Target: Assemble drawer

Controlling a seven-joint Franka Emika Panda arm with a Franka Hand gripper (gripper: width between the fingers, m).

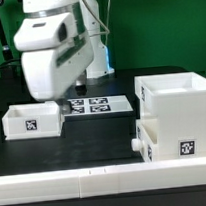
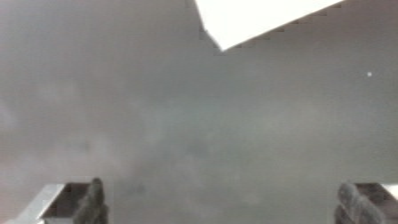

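Note:
The drawer's white box shell stands at the exterior view's right. A tray with a round knob sits in its lower part, with the knob toward the exterior view's left. The second small open-topped tray lies loose on the dark table at the left. My gripper hangs just above and behind this tray's right end. In the wrist view my gripper is open and empty, with blurred grey table between the fingers. A white corner shows beyond them; I cannot tell which part it is.
The marker board lies flat behind the middle of the table, right of my gripper. A long low white border rail runs along the front edge. A green wall stands behind.

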